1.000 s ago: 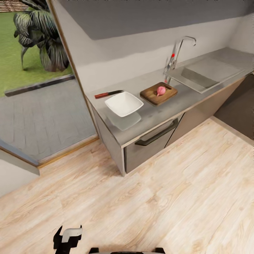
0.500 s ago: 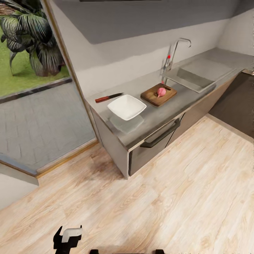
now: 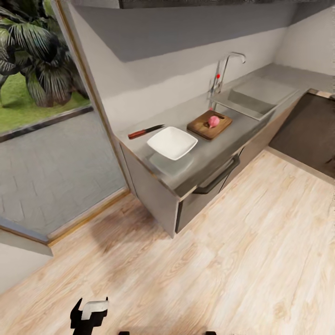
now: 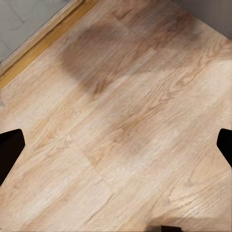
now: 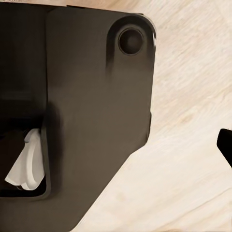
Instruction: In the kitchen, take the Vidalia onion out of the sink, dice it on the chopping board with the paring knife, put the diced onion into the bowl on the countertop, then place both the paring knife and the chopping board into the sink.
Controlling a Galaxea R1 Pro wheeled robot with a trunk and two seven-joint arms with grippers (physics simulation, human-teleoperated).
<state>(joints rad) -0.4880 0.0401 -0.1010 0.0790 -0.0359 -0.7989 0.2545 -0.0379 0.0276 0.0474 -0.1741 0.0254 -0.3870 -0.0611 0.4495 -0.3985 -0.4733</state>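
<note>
Onion (image 3: 213, 121), small and pinkish, sat on the grained wooden chopping board (image 3: 209, 124) beside the steel sink (image 3: 253, 98). The red-handled paring knife (image 3: 145, 131) lay just behind the glossy white bowl (image 3: 172, 142). To fetch the knife cleanly, I judged the robot should roll close first. Left gripper (image 4: 116, 145) fingers stood apart above the floorboards; the right gripper was empty.

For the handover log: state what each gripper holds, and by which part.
Nothing is held: the left gripper is open over bare floor. The right is empty.
</note>
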